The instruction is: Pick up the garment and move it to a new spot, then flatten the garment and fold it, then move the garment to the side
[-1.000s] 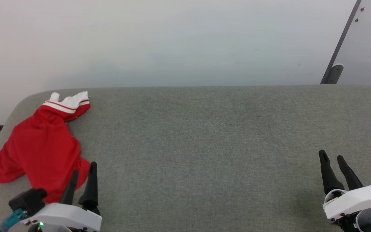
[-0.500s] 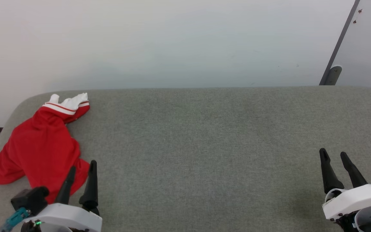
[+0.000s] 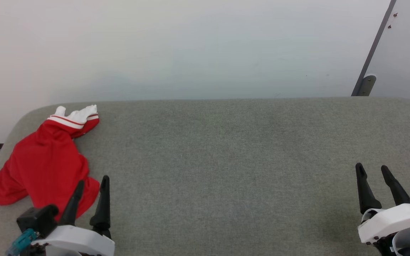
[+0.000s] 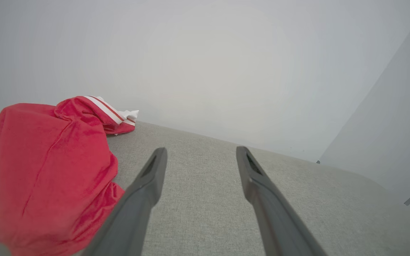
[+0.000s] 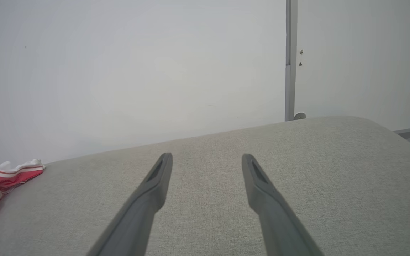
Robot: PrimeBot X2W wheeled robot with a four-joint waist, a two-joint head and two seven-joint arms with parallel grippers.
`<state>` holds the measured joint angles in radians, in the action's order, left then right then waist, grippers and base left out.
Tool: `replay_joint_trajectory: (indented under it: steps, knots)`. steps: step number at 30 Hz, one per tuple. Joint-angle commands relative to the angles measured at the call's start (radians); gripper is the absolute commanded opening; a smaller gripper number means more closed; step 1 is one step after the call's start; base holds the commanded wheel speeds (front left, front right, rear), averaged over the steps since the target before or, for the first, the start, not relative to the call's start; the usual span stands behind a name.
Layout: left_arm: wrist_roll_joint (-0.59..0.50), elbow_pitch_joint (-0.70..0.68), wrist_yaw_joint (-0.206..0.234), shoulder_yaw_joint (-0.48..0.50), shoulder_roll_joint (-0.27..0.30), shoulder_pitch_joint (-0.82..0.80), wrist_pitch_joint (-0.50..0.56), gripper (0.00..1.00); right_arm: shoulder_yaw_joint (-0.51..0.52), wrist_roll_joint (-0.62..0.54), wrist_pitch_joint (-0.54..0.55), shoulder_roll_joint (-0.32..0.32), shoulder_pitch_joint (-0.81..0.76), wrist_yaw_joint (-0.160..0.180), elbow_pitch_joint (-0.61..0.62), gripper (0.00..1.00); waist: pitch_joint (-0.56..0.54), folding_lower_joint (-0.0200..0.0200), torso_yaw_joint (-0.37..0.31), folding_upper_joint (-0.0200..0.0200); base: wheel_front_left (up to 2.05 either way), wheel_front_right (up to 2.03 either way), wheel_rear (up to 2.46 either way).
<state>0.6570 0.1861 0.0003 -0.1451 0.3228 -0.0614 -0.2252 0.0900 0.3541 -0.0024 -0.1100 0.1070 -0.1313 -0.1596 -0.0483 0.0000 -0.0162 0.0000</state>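
Red shirt [image 3: 43, 167] lay crumpled at the left end of the grey counter [image 3: 226, 160], its white striped sleeve toward the wall. Left fingers [image 3: 102, 202] were spread wide and empty, just beside the shirt's near edge. Right fingers [image 3: 364, 188] were also wide and empty, well apart from it. Step judged: first pick-up, not yet begun. Next move: shift left onto the cloth, pinch a fold, lift.

The garment [image 3: 45, 167] lies bunched at the far left of the surface [image 3: 226, 160], reaching from near the back left corner toward the front edge. The left tool [image 3: 93, 179] is at the front left, just beside the garment's near right edge; in the head view its left finger overlaps the cloth. The right tool [image 3: 371, 166] is at the front right, well apart from the garment. A wall [image 3: 190, 46] stands behind the surface, with an upright strip [image 3: 370, 53] at the right rear.
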Motion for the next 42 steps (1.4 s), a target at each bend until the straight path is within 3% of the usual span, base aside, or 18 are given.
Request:
replay_joint_trajectory:
  steps: [1, 19, 33, 42]
  knots:
    - [-0.023, -0.006, 0.007, -0.005, 0.012, -0.003, -0.01, 1.0, 0.003, -0.03, -0.008, 0.0, -0.009, 0.001, 0.012, 1.0, -0.001, 0.0, -0.001, 0.0, 0.0, 0.0, 0.0]
    - [-0.099, -0.019, 0.019, -0.038, 0.044, 0.0, -0.04, 1.0, 0.022, -0.158, -0.014, 0.007, -0.015, 0.001, 0.029, 1.0, -0.009, 0.0, -0.007, 0.0, 0.0, 0.0, 0.0]
    - [-0.086, -0.023, 0.021, -0.046, 0.048, 0.0, -0.036, 1.0, 0.022, -0.151, -0.017, 0.009, -0.019, 0.001, 0.03, 1.0, -0.007, 0.0, -0.004, 0.0, 0.0, 0.0, 0.0]
    - [-0.07, -0.02, 0.041, -0.025, 0.052, -0.012, -0.032, 1.0, -0.01, -0.14, -0.009, 0.003, -0.017, 0.001, 0.026, 1.0, -0.016, 0.0, 0.059, 0.0, 0.0, 0.0, 0.0]
